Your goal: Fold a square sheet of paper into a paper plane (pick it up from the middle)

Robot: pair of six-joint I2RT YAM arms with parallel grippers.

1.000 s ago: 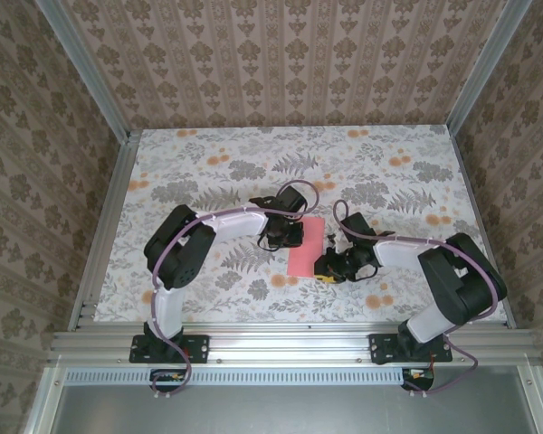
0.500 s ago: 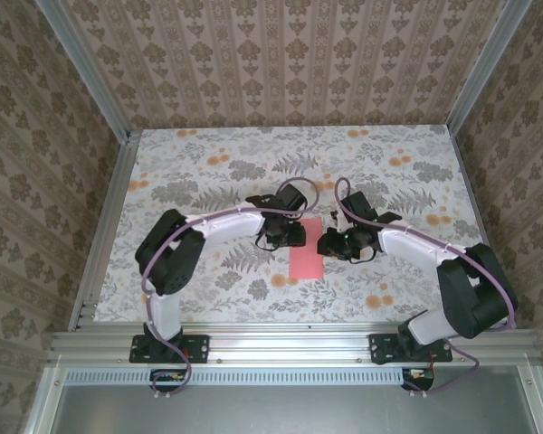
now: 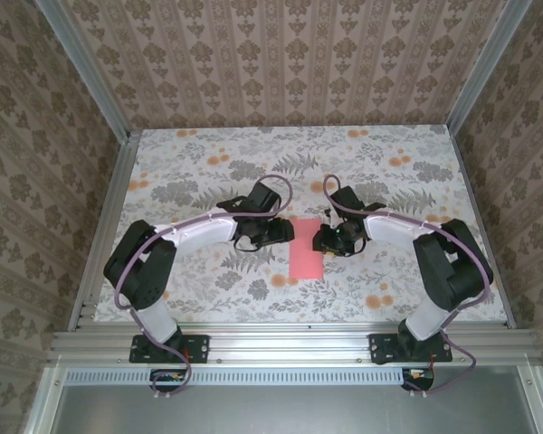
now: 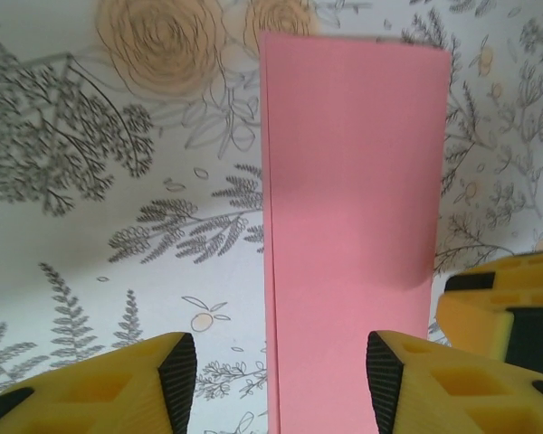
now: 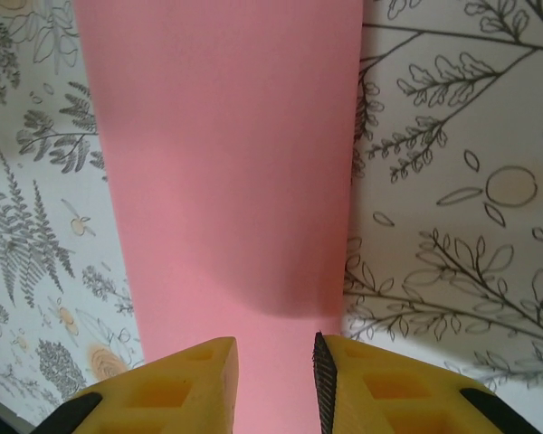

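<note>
One folded sheet (image 3: pixel 305 251) lies between left end effector (image 4: pixel 281 380) and right end effector (image 5: pixel 273 380).

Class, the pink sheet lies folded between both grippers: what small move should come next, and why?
Probably lower the left gripper onto the doubled long edge of the folded pink sheet to pinch its top layer for unfolding. The sheet lies flat, a narrow rectangle, and both grippers hover open, holding nothing.

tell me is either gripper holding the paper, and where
Nothing is held. The paper lies flat on the table, with the left gripper and right gripper over it, jaws apart.
</note>
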